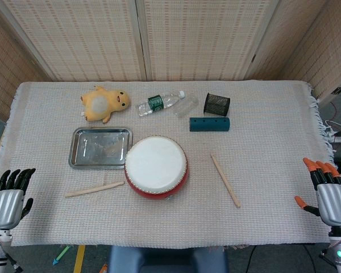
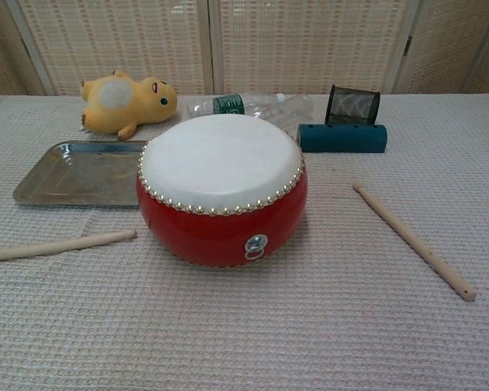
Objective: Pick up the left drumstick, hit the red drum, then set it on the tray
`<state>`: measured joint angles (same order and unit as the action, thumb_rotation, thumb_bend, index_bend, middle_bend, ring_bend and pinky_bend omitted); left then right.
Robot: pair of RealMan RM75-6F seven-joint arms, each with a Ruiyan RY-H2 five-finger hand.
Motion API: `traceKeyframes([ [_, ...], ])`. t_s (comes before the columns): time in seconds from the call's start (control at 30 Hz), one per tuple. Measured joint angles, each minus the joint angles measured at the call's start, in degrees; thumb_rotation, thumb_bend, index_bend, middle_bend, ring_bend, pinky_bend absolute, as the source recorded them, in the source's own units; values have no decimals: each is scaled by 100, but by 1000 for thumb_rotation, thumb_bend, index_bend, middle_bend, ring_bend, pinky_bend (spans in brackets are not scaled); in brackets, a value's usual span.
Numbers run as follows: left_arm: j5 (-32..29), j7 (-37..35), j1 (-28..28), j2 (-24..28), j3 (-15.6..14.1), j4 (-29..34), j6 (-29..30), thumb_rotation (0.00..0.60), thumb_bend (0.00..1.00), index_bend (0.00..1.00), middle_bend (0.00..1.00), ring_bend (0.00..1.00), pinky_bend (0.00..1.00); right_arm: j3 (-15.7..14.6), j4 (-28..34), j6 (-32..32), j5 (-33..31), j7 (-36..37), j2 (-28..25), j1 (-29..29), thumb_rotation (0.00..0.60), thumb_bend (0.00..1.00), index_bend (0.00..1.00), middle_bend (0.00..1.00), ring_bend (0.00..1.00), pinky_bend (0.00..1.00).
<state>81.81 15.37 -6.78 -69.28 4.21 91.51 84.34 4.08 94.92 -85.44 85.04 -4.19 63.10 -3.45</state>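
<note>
The left drumstick (image 1: pixel 95 189) lies flat on the cloth at about eight o'clock from the red drum (image 1: pixel 156 166), its tip just beside the drum's base, untouched; the left hand (image 1: pixel 10 196) hovers at the near left table edge, fingers apart, holding nothing; the right hand (image 1: pixel 327 190) at the near right edge is likewise spread and empty; the tray (image 1: pixel 100 148) sits at nine o'clock of the drum, touching it or nearly so; a second drumstick (image 1: pixel 225 180) lies at three o'clock; beyond are a plush toy (image 1: pixel 105 102), bottle (image 1: pixel 160 103) and mesh cup (image 1: pixel 216 104)

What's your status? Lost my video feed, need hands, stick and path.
Left hand and right hand open, at table edges. Left drumstick flat beside red drum, untouched. Tray bare. Path clear.
</note>
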Motion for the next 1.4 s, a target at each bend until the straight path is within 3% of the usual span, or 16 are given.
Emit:
traceKeyframes([
  [0.5,159,-484,-30,84,-34,199,-13,600,353,182,154,115,56,-23,-79,-276,266,191,-18,71,600,180,0,125,0,107],
  [0.7,62,-803,-292,66,141,372,-341,600,357,290,202,159,79,-37,-129,-339,352,288,-35,91,600,180,0,125,0,107],
  [0.9,-233,-861,-594,-56,347,472,-744,600,357,317,215,164,82,-45,-133,-348,408,310,-53,81,600,180,0,125,0,107],
  [1.13,-828,-217,-1071,-506,425,418,-1548,600,358,352,218,164,82,-87,-147,-399,522,414,-91,95,600,180,0,125,0,107],
  [1.4,-1577,834,-1537,-1382,413,120,-1941,600,349,349,217,164,81,-110,-166,-468,555,489,-127,143,600,180,0,125,0,107],
])
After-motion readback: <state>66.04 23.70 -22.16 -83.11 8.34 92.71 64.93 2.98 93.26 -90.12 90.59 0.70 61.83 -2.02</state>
